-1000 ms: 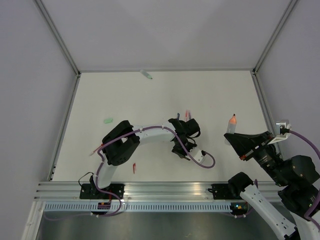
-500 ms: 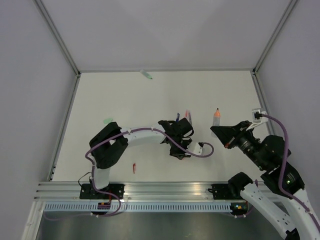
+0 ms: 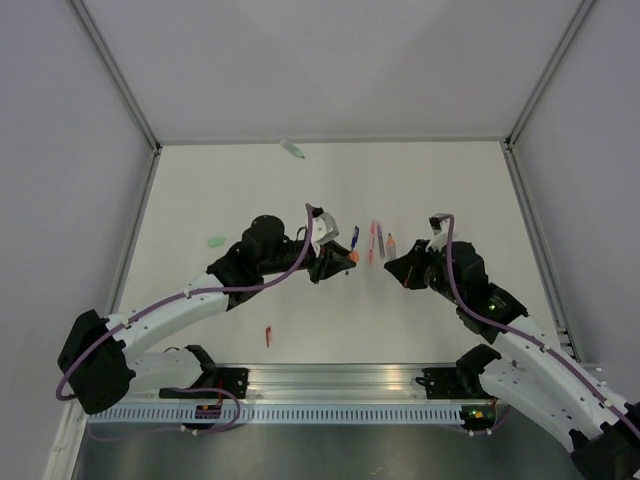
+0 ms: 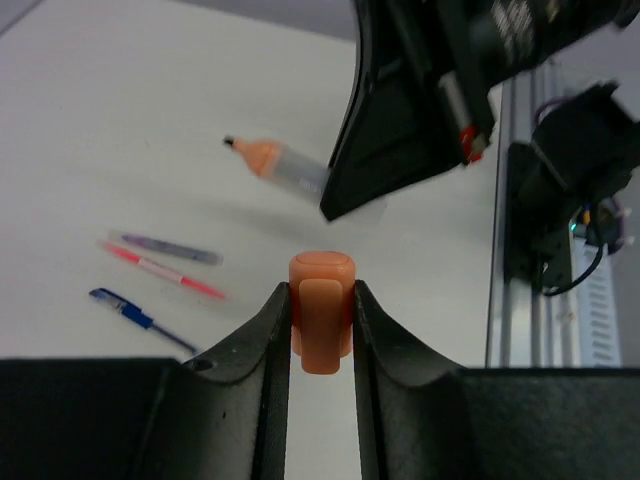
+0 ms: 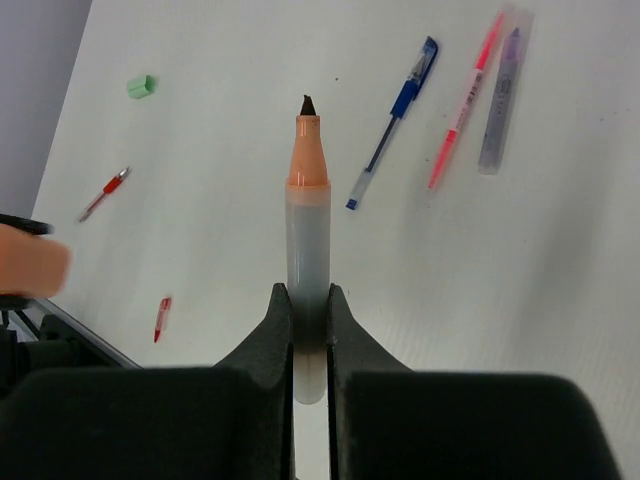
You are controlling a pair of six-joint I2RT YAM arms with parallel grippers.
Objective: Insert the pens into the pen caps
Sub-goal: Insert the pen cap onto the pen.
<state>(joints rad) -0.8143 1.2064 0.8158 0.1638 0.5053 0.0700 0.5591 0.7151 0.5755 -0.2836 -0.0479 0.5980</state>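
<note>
My left gripper is shut on a short orange pen cap, seen from above at mid-table. My right gripper is shut on a pen with a pale grey barrel, orange neck and dark tip. That pen and the right gripper sit just right of the left gripper, a small gap apart. Between them on the table lie a blue pen, a pink pen and a purple-grey pen.
A mint green cap lies at the left. A small red piece sits near the front rail, and a thin red pen lies left of it. A green-tipped item rests by the back wall.
The right arm swung toward the table's middle. The left arm lifted the orange cap, and the right gripper came left and lower with its pen, so cap and pen now sit close together.
</note>
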